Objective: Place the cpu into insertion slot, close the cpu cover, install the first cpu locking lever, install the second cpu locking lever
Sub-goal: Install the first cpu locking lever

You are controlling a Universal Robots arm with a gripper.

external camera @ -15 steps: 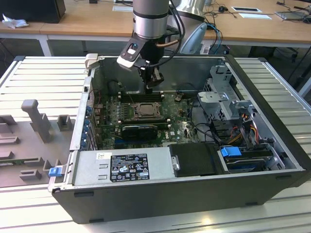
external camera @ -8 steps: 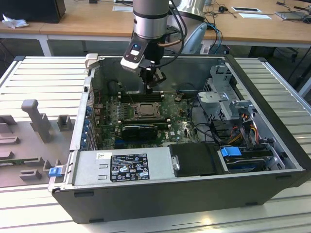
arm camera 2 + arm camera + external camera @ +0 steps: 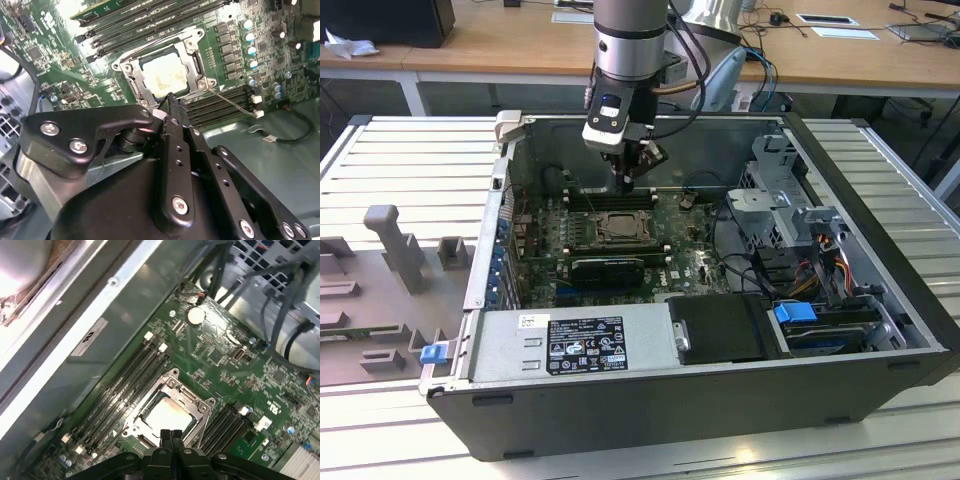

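The cpu [image 3: 165,75] lies flat in the insertion slot [image 3: 618,226] on the green board, its pale metal top showing through the window of the cpu cover [image 3: 134,76]. The silvery cover lies down over the chip [image 3: 167,415] in both wrist views. A thin locking lever [image 3: 232,101] runs out from one socket corner across the memory slots. My gripper [image 3: 632,175] hangs just above the socket's far edge, inside the case. Its black fingertips [image 3: 172,100] are pressed together with nothing between them, and in the first wrist view my gripper [image 3: 170,432] sits at the socket's rim.
Long black memory slots [image 3: 120,385] flank the socket on two sides. The open computer case [image 3: 880,200] walls it in, with a drive cage and cables [image 3: 800,240] on the exterior view's right. A power supply [image 3: 570,345] and a black card [image 3: 605,268] sit nearer the front.
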